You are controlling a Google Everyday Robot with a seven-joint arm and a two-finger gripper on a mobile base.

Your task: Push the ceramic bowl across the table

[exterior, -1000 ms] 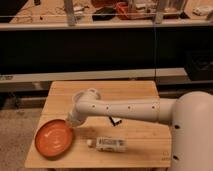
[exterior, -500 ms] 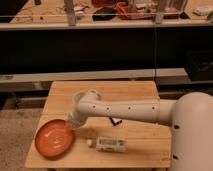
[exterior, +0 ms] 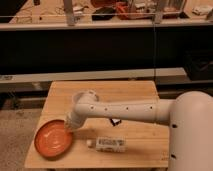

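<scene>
- Orange-red bowl (exterior: 52,140) sits lower left of frame on the light-wood table (exterior: 125,91), right at the table's left edge. Rim looks level w/ or slightly past that edge; can't tell which.
- Bowl lies flat and upright, nothing in it as far as visible.
- Gripper (exterior: 68,128) is at the end of the white arm (exterior: 125,110), low at the bowl's upper-right rim. It is touching or just beside the rim; exact contact is hidden by the wrist.
- Gripper is closed, w/ no sign of anything held. It is not pushing the bowl now, nor grasping it.
- Arm reaches from the robot body (exterior: 192,132) at right of frame, across table centre, down to lower left.
- Other items: white bottle on its side lower centre, w/ its pale cap pointing left, apart from the bowl. A small dark item (exterior: 116,121) lies just under the arm.
- Progress, my read: bowl is at the far left w/ the gripper on its right, so the push prob runs right to left. It looks nearly complete, w/ hardly any tabletop left on that side.
- Left to do, prob: lift off the rim, pull the arm back.
- Risk: more shove leftward could tip the bowl off the edge; it's ceramic and would likely break.
</scene>
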